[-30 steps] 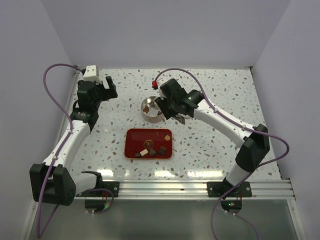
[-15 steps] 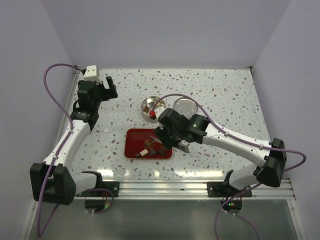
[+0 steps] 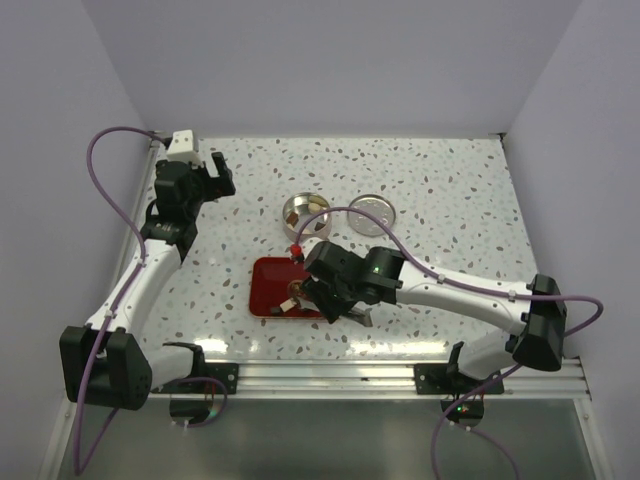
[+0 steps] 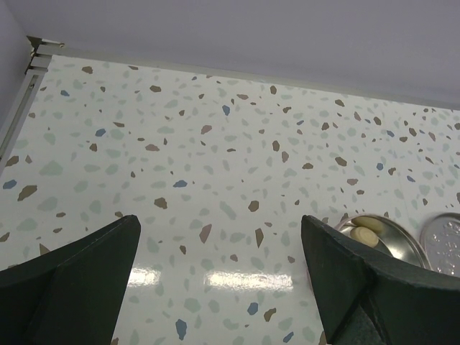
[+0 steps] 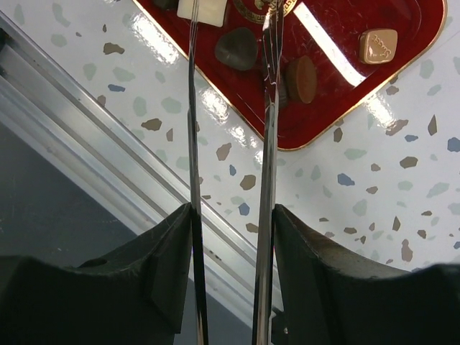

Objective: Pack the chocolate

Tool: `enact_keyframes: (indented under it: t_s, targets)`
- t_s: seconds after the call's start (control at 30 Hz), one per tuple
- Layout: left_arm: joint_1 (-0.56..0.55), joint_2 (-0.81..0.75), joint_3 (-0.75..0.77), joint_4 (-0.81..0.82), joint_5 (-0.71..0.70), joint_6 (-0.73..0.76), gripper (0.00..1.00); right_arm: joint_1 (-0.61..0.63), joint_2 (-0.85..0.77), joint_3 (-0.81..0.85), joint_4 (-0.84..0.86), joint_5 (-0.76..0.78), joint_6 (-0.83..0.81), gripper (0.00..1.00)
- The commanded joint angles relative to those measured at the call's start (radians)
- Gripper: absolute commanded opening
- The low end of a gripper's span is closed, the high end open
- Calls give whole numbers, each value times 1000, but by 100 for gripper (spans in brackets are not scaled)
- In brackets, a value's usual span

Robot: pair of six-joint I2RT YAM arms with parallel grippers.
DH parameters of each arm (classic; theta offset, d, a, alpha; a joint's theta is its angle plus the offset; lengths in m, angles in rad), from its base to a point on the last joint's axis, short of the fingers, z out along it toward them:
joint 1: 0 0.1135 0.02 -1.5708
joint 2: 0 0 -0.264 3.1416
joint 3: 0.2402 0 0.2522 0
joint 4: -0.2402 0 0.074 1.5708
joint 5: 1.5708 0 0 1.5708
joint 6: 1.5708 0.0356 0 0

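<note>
Some of the red tray (image 3: 268, 290) hidden — right gripper (image 3: 325, 300) with tweezers (image 5: 267, 144)

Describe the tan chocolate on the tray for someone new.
Start at the red tray by the table's near edge. The tan chocolate sits alone near its rim, away from the tweezers. Only it is tan and embossed; neighbours are darker or white.

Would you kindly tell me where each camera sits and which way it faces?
Top: above, behind the bases, looking down at the table; both arms show.
Left wrist: faces the far wall; open left gripper shows.
Right wrist: looks down at the tray; right gripper holds tweezers.
Shared: top and left wrist show the tin.
</note>
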Motion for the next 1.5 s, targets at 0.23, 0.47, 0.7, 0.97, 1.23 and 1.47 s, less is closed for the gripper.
enact_keyframes:
  t_s: [0.23, 0.47, 0.7, 0.97, 1.23, 1.47]
  targets:
    - [-9, -9, 43, 15, 5, -11, 100, 54, 34, -7, -40, 60, 54, 50]
    - [-7, -9, 41, 16, 8, -9, 100, 66, 29, -16, -50, 89, 65, 51]
    - [-10, -13, 44, 13, 4, -8, 100, 67, 57, -20, -27, 70, 56, 51]
    - [-12, -13, 44, 12, 4, -8, 100, 77, 84, 9, -17, 62, 42, 51]
    - [-12, -15, 44, 13, 4, -8, 100, 81, 96, 23, -24, 77, 33, 46]
    - [-12, -15, 44, 12, 1, -8, 100, 81, 107, 87, -63, 123, 18, 38]
